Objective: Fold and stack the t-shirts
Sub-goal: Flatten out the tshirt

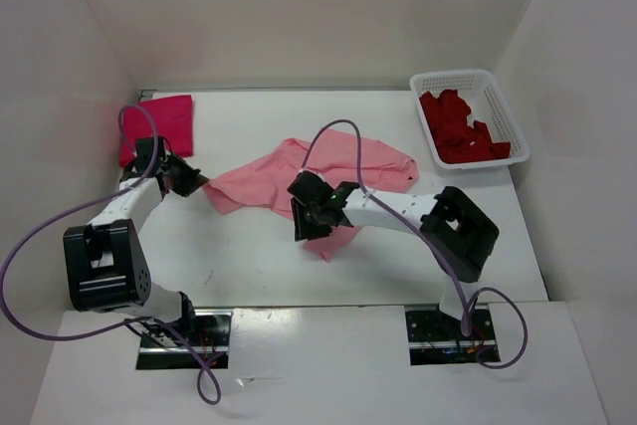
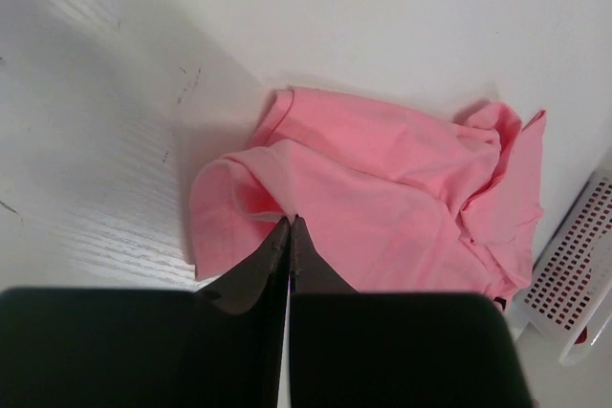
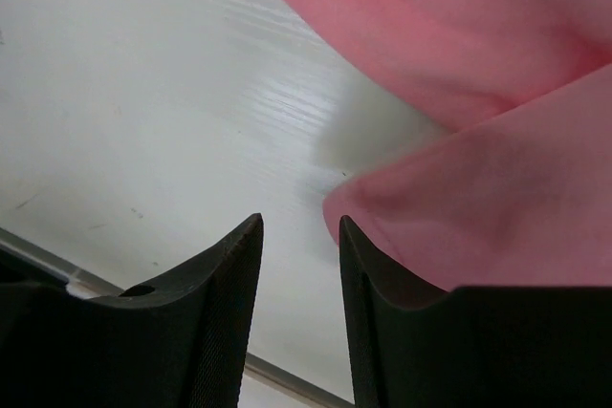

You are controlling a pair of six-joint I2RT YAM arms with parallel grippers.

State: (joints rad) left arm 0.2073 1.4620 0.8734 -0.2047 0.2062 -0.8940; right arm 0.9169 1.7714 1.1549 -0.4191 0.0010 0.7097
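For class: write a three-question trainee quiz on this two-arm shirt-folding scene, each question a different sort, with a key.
1. True or false: the dark red cloth t-shirt lies inside the white perforated plastic basket.
2. The left pincer is: A open; B shut on the light pink cloth t-shirt; C shut on nothing.
3. Fill in: the right pincer is ____.
Key: 1 true; 2 B; 3 open.

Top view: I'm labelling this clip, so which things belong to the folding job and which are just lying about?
Job: magenta t-shirt; light pink t-shirt; dark red t-shirt.
Lying about: white basket, holding the dark red one.
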